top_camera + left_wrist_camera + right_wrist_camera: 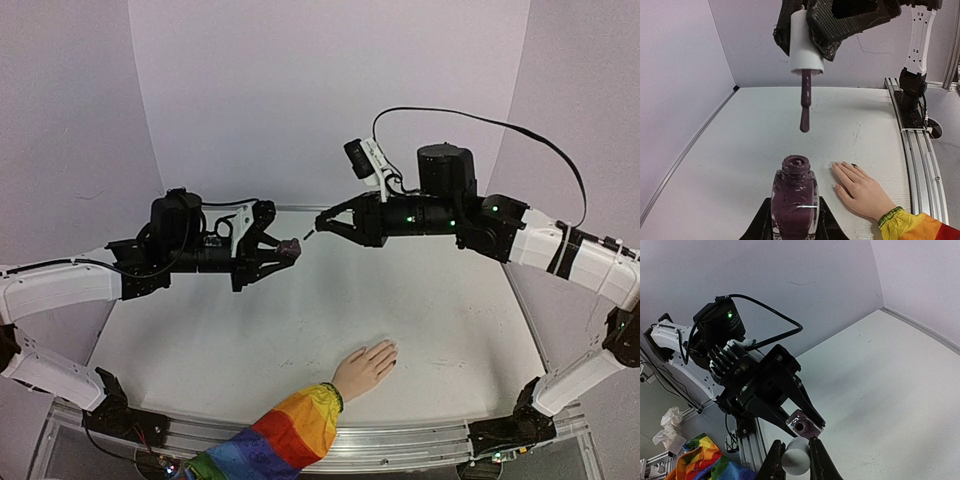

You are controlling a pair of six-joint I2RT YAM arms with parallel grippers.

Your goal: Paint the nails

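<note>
A pale mannequin hand [366, 369] [861, 189] lies palm down on the white table near the front edge, with a rainbow sleeve [288, 434]. Its nails [842, 165] are skin-toned, and one fingertip shows a dark spot [854, 165]. My left gripper [289, 250] [794, 222] is shut on an uncapped bottle of dark purple polish [794, 200] [805, 425], held in the air. My right gripper [320, 222] [796, 456] is shut on the white cap [805, 42] [796, 461]. The cap's wet brush [805, 107] hangs just clear of the bottle's mouth, high above the table.
An aluminium rail [410, 438] [917, 150] runs along the table's near edge and carries the arm bases [911, 92]. Lilac walls close in the back and sides. Crumpled paper [670, 424] lies off the table behind the left arm.
</note>
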